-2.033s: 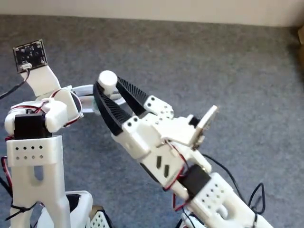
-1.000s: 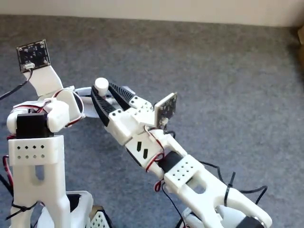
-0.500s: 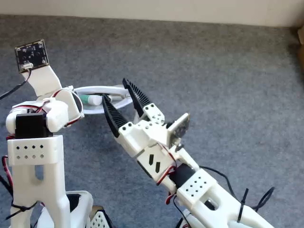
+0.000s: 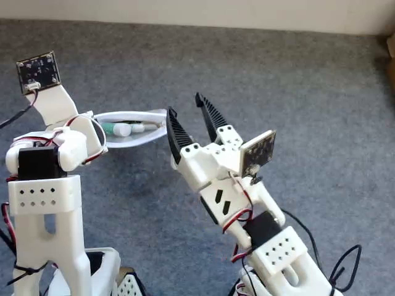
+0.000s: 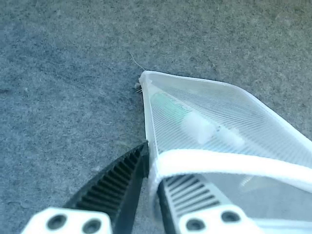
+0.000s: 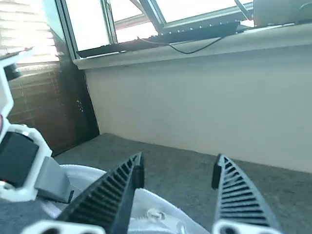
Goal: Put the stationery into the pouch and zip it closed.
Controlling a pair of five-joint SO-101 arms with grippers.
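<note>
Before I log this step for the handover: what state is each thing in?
pouch: unzipped, mouth open.
stationery: inside the pouch, lying on its side.
left gripper: shut on the pouch's rim.
right gripper: open, empty, clear of the pouch.

**Indoor room, office or home, can't tell which**

Grey carpet [image 4: 321, 86] as the work surface, meeting a plain cream wall [image 6: 204, 112]. Window [image 6: 131, 19] above a pale sill [image 6: 219, 41], dark cable [image 6: 192, 48] hanging over it, slatted blinds [image 6: 29, 97] beside. Daylight coming in.
</note>
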